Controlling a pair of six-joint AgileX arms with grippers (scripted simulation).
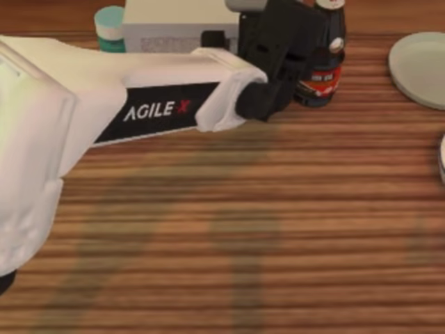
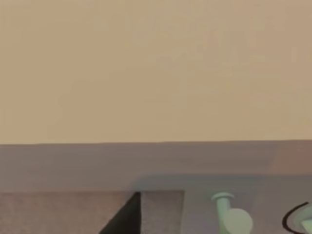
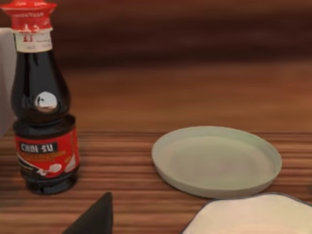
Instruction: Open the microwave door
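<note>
The off-white microwave (image 1: 174, 17) stands at the table's far edge, left of centre. Its door (image 1: 174, 43) shows as a speckled strip lying flush with the front. My left arm reaches across to it, and my left gripper (image 1: 278, 49) sits at the microwave's right end, over the knob panel. In the left wrist view the door's mesh window (image 2: 53, 212) and a round knob (image 2: 236, 222) are very close, with a dark wedge of the gripper in front of the mesh. My right gripper (image 3: 97, 222) is out of the top view.
A dark sauce bottle (image 1: 320, 69) with a red label stands right beside the left gripper. A teal cup (image 1: 110, 28) is left of the microwave. A pale round plate (image 1: 421, 66) lies far right, and a white dish (image 3: 248, 217) lies near the right gripper.
</note>
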